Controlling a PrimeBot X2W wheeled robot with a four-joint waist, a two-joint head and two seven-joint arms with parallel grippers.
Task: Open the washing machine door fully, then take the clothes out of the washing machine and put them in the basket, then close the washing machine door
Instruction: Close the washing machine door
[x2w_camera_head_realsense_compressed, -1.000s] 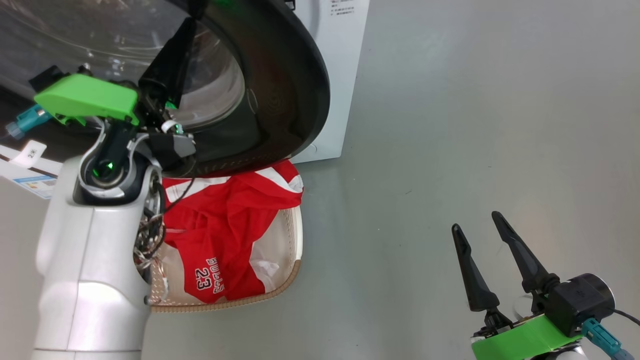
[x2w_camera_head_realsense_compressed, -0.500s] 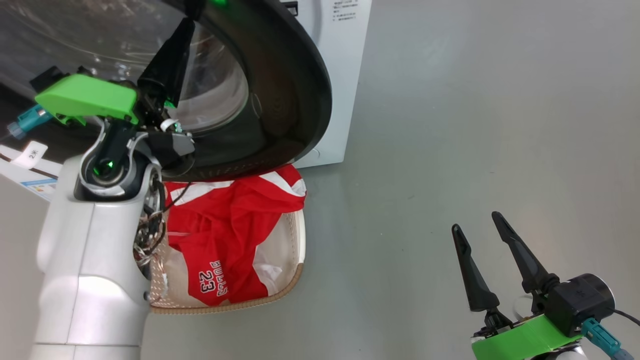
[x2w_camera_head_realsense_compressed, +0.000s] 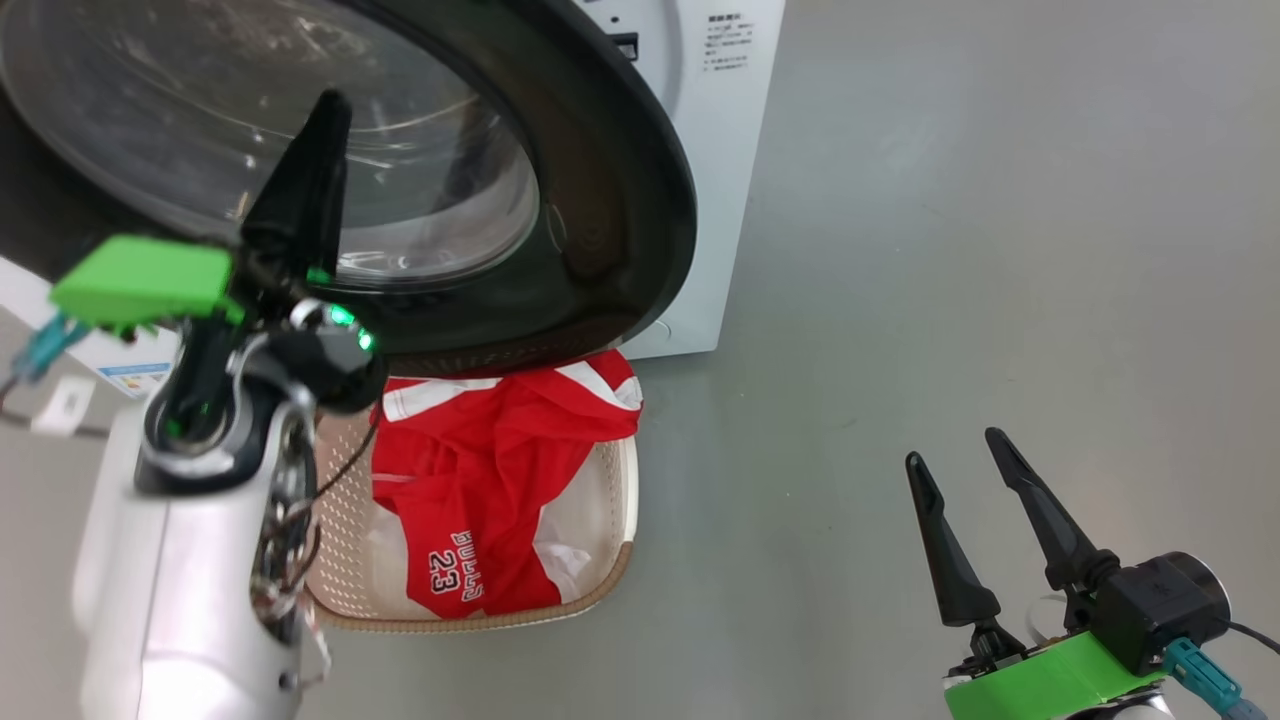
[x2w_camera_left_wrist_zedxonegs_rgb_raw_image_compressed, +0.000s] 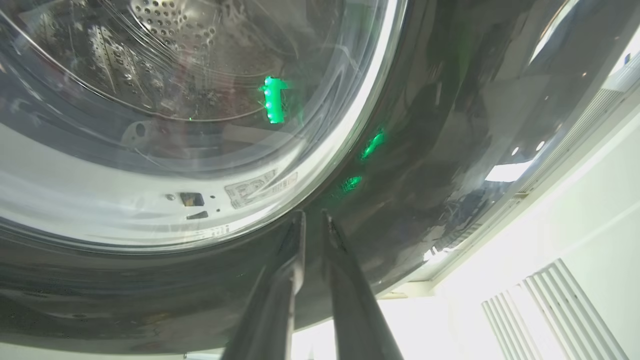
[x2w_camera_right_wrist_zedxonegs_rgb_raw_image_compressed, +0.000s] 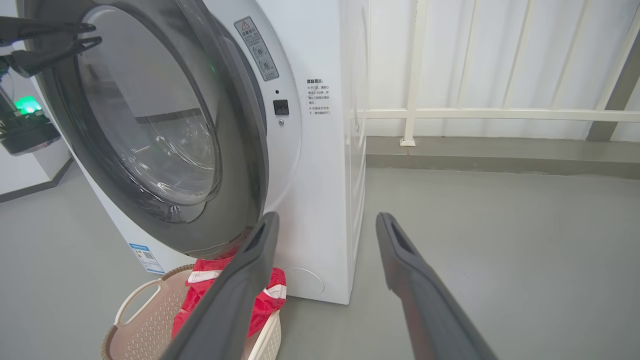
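Washing machine (x2w_camera_head_realsense_compressed: 722, 160), white, upper centre. Washing machine door (x2w_camera_head_realsense_compressed: 620, 200), part-open, upper left. Basket (x2w_camera_head_realsense_compressed: 626, 500), lower centre-left, under door. Clothes (x2w_camera_head_realsense_compressed: 480, 470) in basket (edge draped over rim). Left gripper (x2w_camera_head_realsense_compressed: 328, 110), fingers nearly pressed together, before door. Right gripper (x2w_camera_head_realsense_compressed: 952, 447), spread, empty, lower right.

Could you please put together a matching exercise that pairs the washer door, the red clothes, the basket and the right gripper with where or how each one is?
1. glossy black round washing machine door
2. red sports clothes with white trim
3. cream perforated plastic basket
4. right gripper

A. on the grey floor, beneath the door
B. jaws open, holding nothing
C. swung partly open
D. piled in the basket

Pairs: 1-C, 2-D, 3-A, 4-B.
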